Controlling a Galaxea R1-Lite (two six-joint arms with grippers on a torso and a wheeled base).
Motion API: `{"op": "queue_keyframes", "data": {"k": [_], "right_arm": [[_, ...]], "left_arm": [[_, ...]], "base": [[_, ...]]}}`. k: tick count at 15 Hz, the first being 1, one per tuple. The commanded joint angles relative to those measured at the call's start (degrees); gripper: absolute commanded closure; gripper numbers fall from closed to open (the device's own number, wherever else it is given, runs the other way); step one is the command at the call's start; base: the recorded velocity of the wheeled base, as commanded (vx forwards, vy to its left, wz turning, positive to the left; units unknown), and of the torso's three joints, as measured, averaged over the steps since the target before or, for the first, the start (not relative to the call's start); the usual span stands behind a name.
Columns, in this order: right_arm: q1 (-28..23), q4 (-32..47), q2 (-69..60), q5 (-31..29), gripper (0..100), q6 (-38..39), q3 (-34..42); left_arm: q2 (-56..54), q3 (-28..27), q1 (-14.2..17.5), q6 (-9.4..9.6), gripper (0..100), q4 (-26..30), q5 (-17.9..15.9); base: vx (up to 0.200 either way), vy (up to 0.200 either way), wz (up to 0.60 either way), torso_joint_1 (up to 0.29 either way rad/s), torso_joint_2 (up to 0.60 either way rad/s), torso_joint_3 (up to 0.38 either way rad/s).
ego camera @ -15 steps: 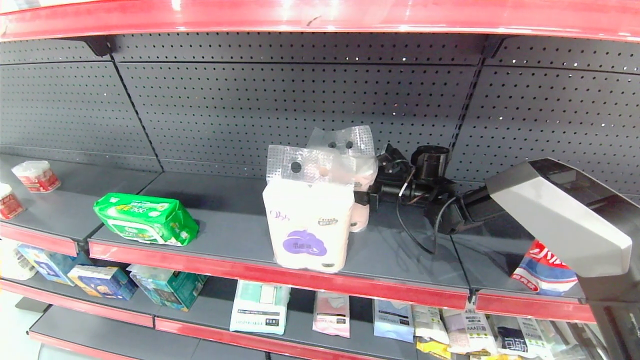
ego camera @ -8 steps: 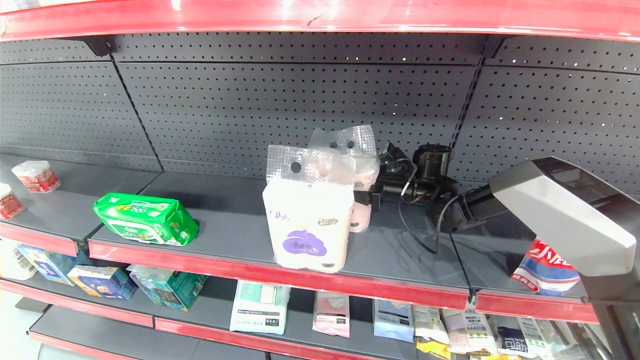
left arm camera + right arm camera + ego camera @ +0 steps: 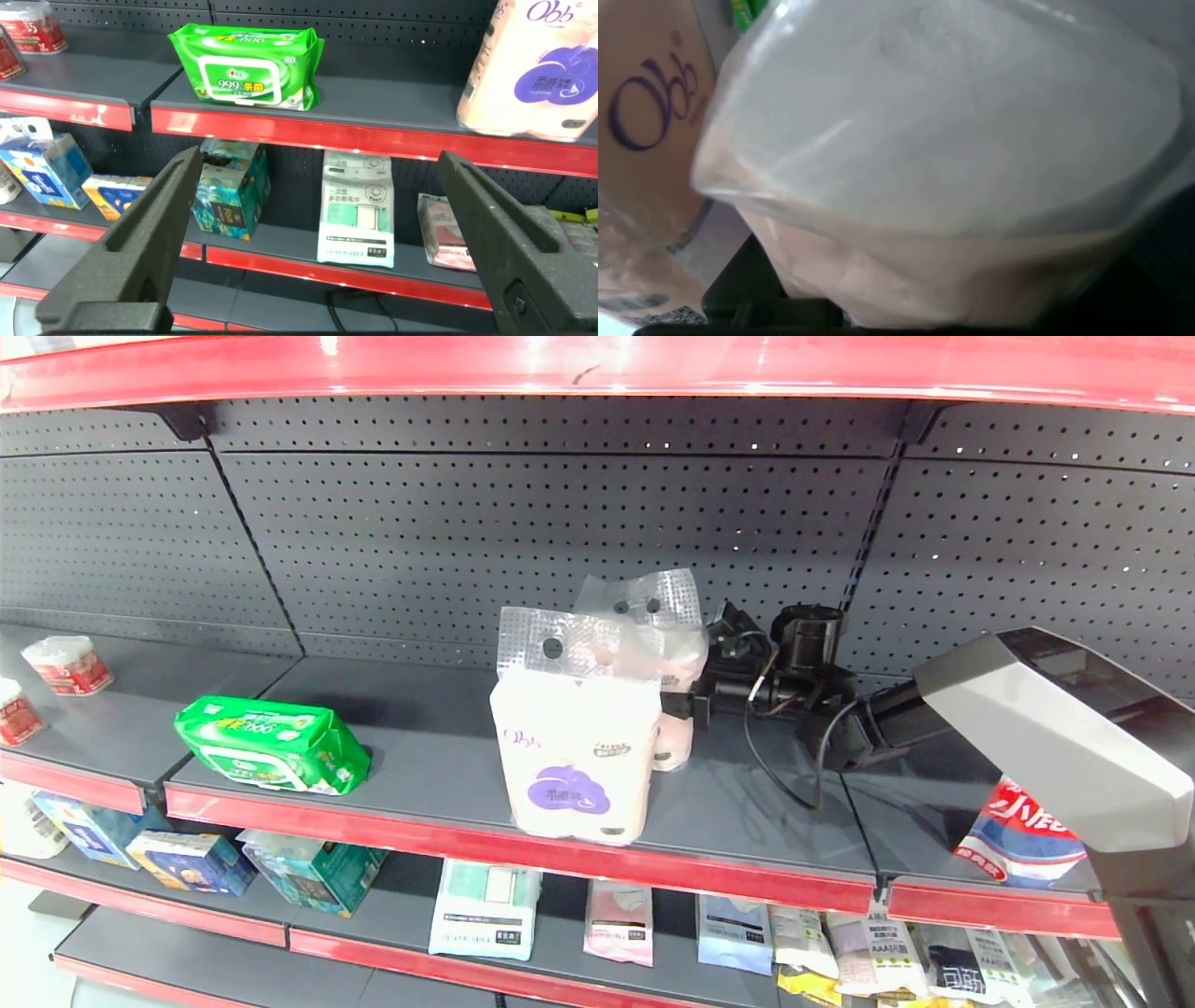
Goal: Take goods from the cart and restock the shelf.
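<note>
Head view: a grey metal shelf with red front edge [image 3: 766, 821] carries a white plastic-wrapped roll pack with purple print [image 3: 574, 756] near its front. Just behind it, on the same shelf, is a pinkish plastic-wrapped roll pack [image 3: 677, 653], clamped by the right tool [image 3: 686, 705]. A green soft wipes packet [image 3: 271, 745] lies well to the left. The left tool [image 3: 318, 168] gapes wide, holding nothing.

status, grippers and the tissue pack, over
Right gripper shut on rear tissue pack, on or just above the shelf. Left gripper open, empty, facing the shelves. Front pack stands right in front of it, nothing else close.
</note>
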Motion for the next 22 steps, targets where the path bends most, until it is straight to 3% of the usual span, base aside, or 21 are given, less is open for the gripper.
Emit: {"op": "queue_keyframes", "data": {"k": [1, 6, 7, 12, 22], "right_arm": [[0.1, 0.0, -0.3, -0.9, 100, 0.0, 0.0], [0.2, 0.0, -0.3, -0.8, 100, -0.2, 0.0], [0.2, 0.0, -0.3, -0.8, 0, -0.7, 0.2], [0.1, 0.1, -1.4, -0.9, 0, 0.0, 0.7], [-2.7, 0.3, -10.5, -1.3, 0, 0.6, 11.0]], "left_arm": [[0.0, 0.0, 0.0, 0.02, 0, 0.0, 0.0], [0.0, 0.0, 0.0, 0.02, 0, 0.0, 0.1], [0.0, 0.0, 0.0, 0.02, 0, 0.0, 0.0], [0.0, 0.0, 0.0, 0.02, 0, 0.0, 0.1], [0.0, 0.0, 0.0, 0.02, 0, 0.0, 0.1]], "base": [[0.000, 0.000, 0.00, 0.000, 0.00, 0.000], [0.000, 0.000, 0.00, 0.000, 0.00, 0.000], [0.000, 0.000, 0.00, 0.000, 0.00, 0.000], [0.000, 0.000, 0.00, 0.000, 0.00, 0.000], [0.000, 0.000, 0.00, 0.000, 0.00, 0.000]]}}
